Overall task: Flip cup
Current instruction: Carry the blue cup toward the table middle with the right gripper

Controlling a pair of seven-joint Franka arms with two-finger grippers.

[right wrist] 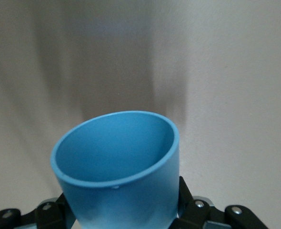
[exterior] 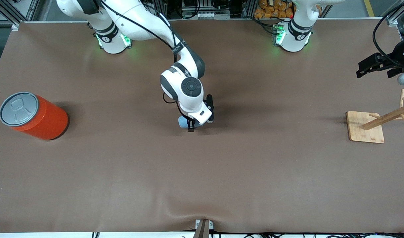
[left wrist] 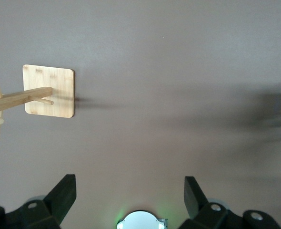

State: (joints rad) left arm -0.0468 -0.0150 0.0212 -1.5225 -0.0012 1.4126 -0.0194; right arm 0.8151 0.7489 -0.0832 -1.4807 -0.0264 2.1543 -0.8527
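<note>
Cup clamped, largely hidden

Cup [right wrist: 119,167] sits between the right gripper's [exterior: 191,125] jaws, clamped, over mid-worktop [exterior: 221,172]; the front view shows only its blue edge under the wrist. Left gripper [left wrist: 130,193] waits above the wooden rack [exterior: 380,120], jaws apart. Orange can [exterior: 34,115] stands well apart.

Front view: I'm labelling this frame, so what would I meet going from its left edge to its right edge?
Orange can → cup, held in the right hand → wooden rack → left hand, open, waiting above the table's edge.
</note>
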